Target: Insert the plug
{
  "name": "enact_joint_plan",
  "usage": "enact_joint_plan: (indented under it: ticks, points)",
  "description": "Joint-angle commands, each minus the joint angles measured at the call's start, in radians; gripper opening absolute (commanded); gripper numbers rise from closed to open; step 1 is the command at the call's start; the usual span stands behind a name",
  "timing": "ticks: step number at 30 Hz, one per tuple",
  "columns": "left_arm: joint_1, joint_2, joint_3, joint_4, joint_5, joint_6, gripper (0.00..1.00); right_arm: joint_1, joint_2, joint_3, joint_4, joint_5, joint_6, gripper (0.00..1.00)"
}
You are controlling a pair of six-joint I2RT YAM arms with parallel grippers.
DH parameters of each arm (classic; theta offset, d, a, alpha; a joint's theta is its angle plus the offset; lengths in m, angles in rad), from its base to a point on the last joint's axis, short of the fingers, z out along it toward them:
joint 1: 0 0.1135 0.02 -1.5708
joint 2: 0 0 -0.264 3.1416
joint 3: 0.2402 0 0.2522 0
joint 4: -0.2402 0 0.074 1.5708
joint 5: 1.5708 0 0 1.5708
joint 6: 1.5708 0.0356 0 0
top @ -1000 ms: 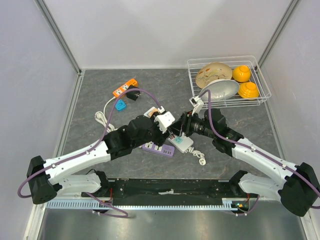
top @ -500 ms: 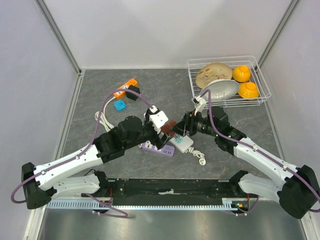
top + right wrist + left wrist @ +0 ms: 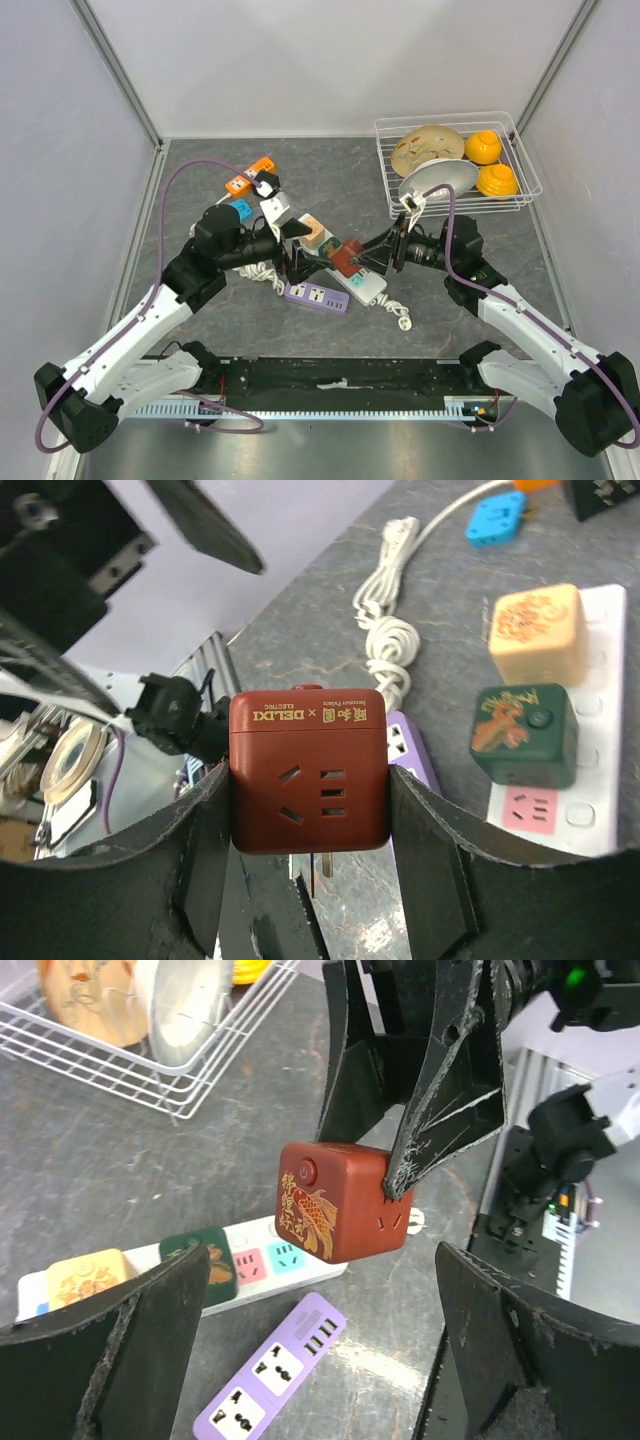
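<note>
I see bright, even light from above; shadows on the table [image 3: 340,170] are soft. In both wrist views my near fingers [image 3: 110,1350] look fairly sharp.

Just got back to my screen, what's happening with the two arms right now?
The right gripper holds a red cube adapter in the air, prongs exposed, not yet plugged in. On the table near it lies the white power strip, which already carries a green cube and a yellow cube, with free sockets beside the green one. The left gripper is open, holding nothing, and faces the adapter. A purple power strip lies beside the white one.
</note>
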Motion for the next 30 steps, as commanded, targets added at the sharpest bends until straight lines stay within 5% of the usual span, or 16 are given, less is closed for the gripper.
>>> enact_joint_plan:
  ticks: [1,11,30]
  points:
    - [0.056,0.042,0.033,0.016,0.274,-0.046,1.0,-0.001,-0.028,-0.002,0.203,-0.182,-0.025,0.0]
    - [0.056,0.135,0.087,0.02,0.489,-0.026,0.99,-0.001,-0.013,-0.003,0.313,-0.302,-0.02,0.0]
    - [0.039,0.247,0.106,0.112,0.505,-0.145,0.8,0.0,0.01,-0.008,0.339,-0.316,-0.025,0.0]
